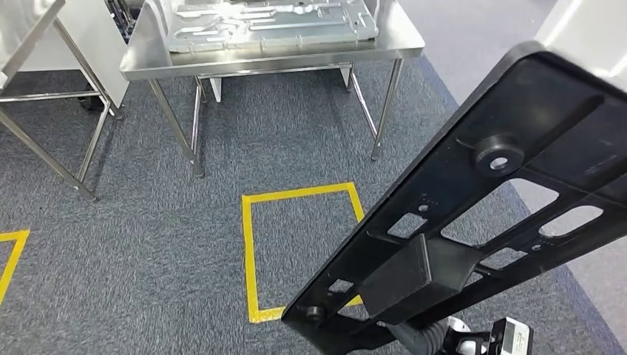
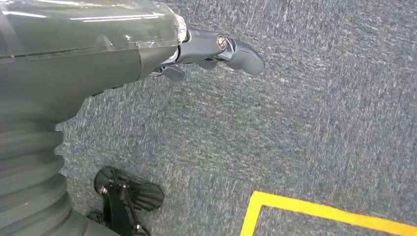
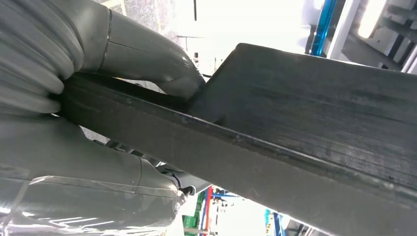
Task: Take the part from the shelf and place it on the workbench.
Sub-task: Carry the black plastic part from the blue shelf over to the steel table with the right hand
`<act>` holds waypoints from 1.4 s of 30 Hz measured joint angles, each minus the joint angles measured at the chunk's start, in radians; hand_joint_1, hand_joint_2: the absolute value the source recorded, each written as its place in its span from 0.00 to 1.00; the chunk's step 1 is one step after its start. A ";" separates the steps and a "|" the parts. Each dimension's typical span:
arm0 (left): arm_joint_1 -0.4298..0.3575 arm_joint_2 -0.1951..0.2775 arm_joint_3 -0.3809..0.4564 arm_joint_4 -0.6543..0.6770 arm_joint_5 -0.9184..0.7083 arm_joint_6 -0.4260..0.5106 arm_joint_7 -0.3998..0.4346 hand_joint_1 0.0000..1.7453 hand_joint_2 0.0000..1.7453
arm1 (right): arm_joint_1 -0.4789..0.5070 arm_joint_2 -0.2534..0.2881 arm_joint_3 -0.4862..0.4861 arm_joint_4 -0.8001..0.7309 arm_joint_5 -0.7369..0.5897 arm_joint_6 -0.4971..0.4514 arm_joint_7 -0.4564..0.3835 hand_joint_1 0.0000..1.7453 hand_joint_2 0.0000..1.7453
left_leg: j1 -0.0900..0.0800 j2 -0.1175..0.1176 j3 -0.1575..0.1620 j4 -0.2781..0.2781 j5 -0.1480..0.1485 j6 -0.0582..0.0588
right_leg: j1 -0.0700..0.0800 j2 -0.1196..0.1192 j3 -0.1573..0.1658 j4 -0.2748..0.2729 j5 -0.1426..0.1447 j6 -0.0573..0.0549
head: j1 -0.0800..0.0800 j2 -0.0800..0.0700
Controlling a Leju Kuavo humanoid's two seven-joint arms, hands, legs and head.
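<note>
Here the right hand [image 3: 113,118] grips 1 long black part [image 1: 473,222], its thick thumb on one face and the rest of the hand on the other, clamping an edge between them. In the head view the part rises at a slant up and away from that hand, showing a raised block, 1 round boss with a hole and several cutouts; it is carried in the air, well apart from the surface [image 1: 148,63].

The left hand [image 2: 216,51] hangs over the carpet floor [image 2: 305,128] holding nothing, its visible fingers reaching out loosely and apart.

Just beyond the held part, 1 rectangle of yellow tape [image 1: 248,251] is marked on the floor, and the part covers its near corner on the right-hand side. A corner of a 2nd yellow outline [image 1: 13,251] lies off to the left-hand side.

Farther off stands the steel surface on thin legs, carrying 1 pressed metal panel [image 1: 266,26] lying flat and taking up most of the top. Beside it, farther to the left-hand side, stands 1 more metal frame [image 1: 44,159] with slanted legs; what it holds cannot be told.
</note>
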 joint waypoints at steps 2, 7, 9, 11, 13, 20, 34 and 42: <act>0.001 0.001 0.003 0.000 0.000 -0.002 -0.003 0.00 1.00 | -0.001 0.000 -0.004 0.000 -0.006 0.006 0.000 1.00 1.00 | 0.001 0.000 0.003 -0.002 -0.007 -0.012 | -0.001 -0.001 0.005 -0.005 -0.003 -0.011 | 0.000 0.000; -0.001 0.003 0.013 0.000 -0.009 -0.001 -0.013 0.00 1.00 | -0.006 0.010 -0.005 0.001 -0.009 0.009 0.000 1.00 1.00 | 0.007 0.017 -0.109 0.225 -0.098 -0.036 | -0.006 -0.010 0.041 -0.018 -0.022 -0.032 | 0.000 0.000; 0.002 0.003 0.015 0.000 -0.011 0.000 -0.014 0.00 1.00 | -0.008 0.016 -0.005 0.002 -0.008 0.007 0.000 1.00 1.00 | 0.009 0.019 -0.168 0.298 -0.094 -0.042 | -0.005 -0.012 0.060 -0.017 -0.040 -0.030 | 0.000 0.000; 0.004 0.003 0.016 0.000 -0.013 0.001 -0.015 0.00 1.00 | -0.009 0.021 -0.005 0.003 -0.007 0.005 0.000 1.00 1.00 | 0.011 0.024 -0.154 0.215 -0.011 -0.042 | -0.006 -0.014 0.087 -0.018 -0.062 -0.026 | 0.000 0.000; 0.005 0.003 0.016 0.000 -0.014 0.003 -0.016 0.00 1.00 | -0.009 0.025 -0.005 0.003 -0.007 0.005 0.000 1.00 1.00 | 0.008 0.035 -0.108 0.092 0.051 -0.035 | -0.005 -0.016 0.111 -0.018 -0.086 -0.017 | 0.000 0.000; 0.005 0.003 0.017 0.000 -0.016 0.017 -0.020 0.00 1.00 | -0.020 0.035 -0.005 0.003 -0.010 0.029 0.000 1.00 1.00 | 0.003 0.028 -0.015 0.013 -0.001 0.020 | -0.007 -0.014 0.038 0.158 -0.057 0.019 | 0.000 0.000; 0.003 -0.004 0.018 0.000 -0.028 0.024 -0.028 0.00 1.00 | -0.019 0.035 -0.019 0.008 -0.018 0.040 0.000 1.00 1.00 | 0.001 0.007 0.146 0.091 -0.096 -0.021 | 0.008 0.003 -0.139 0.039 0.102 -0.025 | 0.000 0.000; 0.004 -0.006 0.023 0.000 -0.027 0.041 -0.026 0.00 1.00 | -0.017 0.036 -0.019 0.008 -0.020 0.042 0.000 1.00 1.00 | 0.009 0.022 -0.040 0.160 -0.169 -0.034 | 0.003 0.003 -0.010 0.015 0.013 -0.031 | 0.000 0.000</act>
